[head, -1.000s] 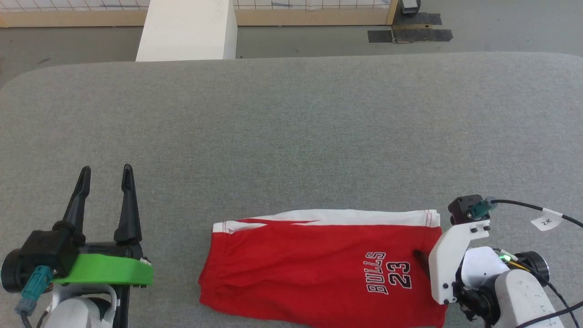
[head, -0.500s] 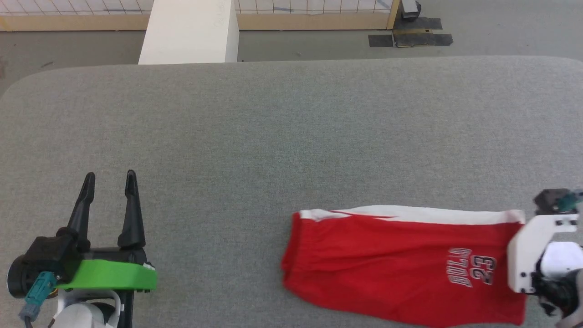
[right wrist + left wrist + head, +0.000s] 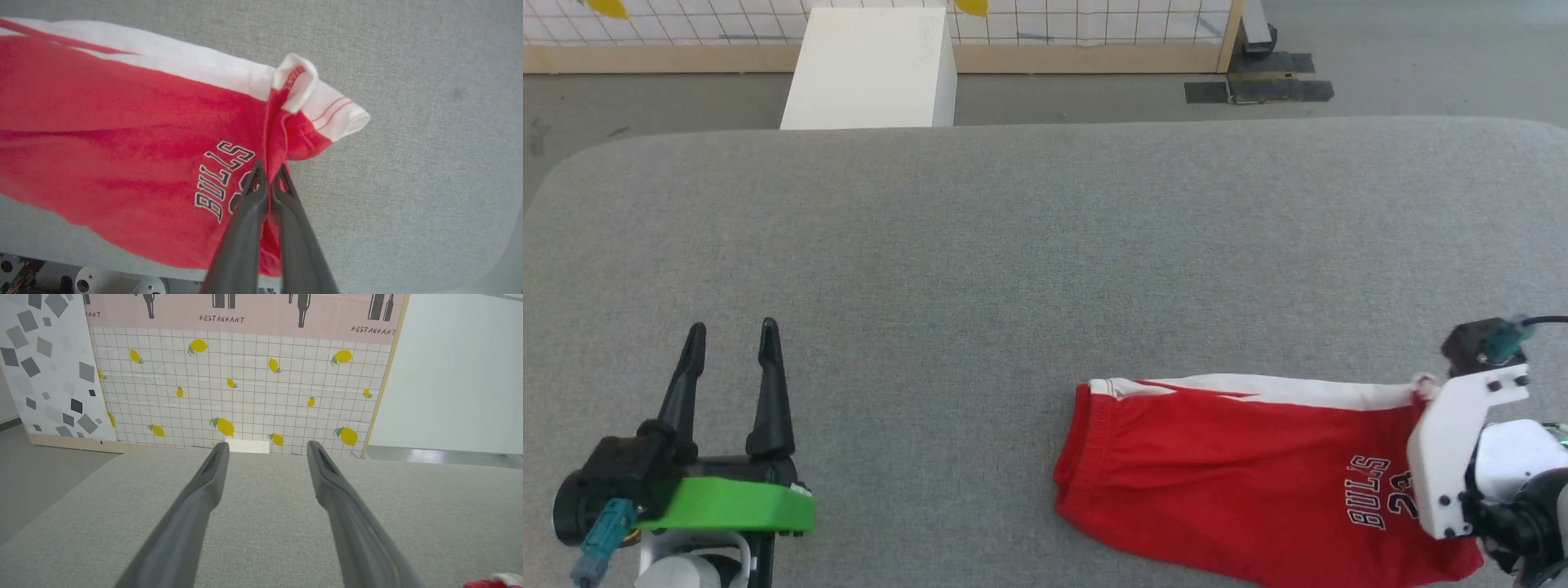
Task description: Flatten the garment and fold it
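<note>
Pinching garment [image 3: 1241,474] hem end beside BULLS print [image 3: 224,181] with right gripper [image 3: 269,166], clenched, lower right of frame. Lying long-axis left-right, other end toward left gripper [image 3: 732,328], spread empty, well apart lower left.

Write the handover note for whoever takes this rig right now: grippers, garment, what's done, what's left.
Right gripper: jaws shut on the garment at the leg hem, beside the BULLS print.
Left gripper: open, holding nothing, over the table on the robot's left.
Garment: lies mostly flat near the table's front right, waistband leftward; hem corner bunched and turned over at the grip.
Done: flattened and folded in half lengthwise, one leg over the other.
Left: finish the fold under way, hem end left toward the waistband.
</note>
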Tool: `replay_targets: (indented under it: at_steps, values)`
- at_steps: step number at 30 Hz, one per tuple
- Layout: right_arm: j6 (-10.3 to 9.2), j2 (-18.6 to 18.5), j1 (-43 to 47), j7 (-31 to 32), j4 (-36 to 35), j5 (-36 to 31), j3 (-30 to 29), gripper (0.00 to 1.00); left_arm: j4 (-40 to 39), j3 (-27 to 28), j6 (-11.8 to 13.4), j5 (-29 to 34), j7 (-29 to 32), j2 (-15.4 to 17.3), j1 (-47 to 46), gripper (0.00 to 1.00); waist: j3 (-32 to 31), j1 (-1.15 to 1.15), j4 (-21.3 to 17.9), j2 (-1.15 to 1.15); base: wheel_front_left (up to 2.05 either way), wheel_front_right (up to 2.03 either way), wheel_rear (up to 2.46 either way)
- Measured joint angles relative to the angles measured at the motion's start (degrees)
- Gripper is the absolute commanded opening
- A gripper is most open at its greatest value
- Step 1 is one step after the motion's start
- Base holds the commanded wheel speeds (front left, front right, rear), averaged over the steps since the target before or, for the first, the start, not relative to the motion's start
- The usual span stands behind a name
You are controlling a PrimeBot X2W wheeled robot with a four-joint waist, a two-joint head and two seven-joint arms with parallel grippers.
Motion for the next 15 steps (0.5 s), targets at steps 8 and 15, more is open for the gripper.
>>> replay_targets:
  at_steps: [8,15]
  values:
    - [0.0,1.56,0.89,4.37,-8.21,4.74,9.59,0.0,0.67,0.59,-1.13,0.63,0.0,-1.51,0.5,1.0,-0.77,0.0,0.28,0.0,0.0,0.0,0.0]
    - [-0.01,5.83,-3.32,0.3,-3.23,6.58,18.13,0.0,1.16,0.59,-2.22,1.03,0.0,-2.1,0.49,1.0,-0.92,0.0,1.56,0.0,0.0,0.0,0.0]
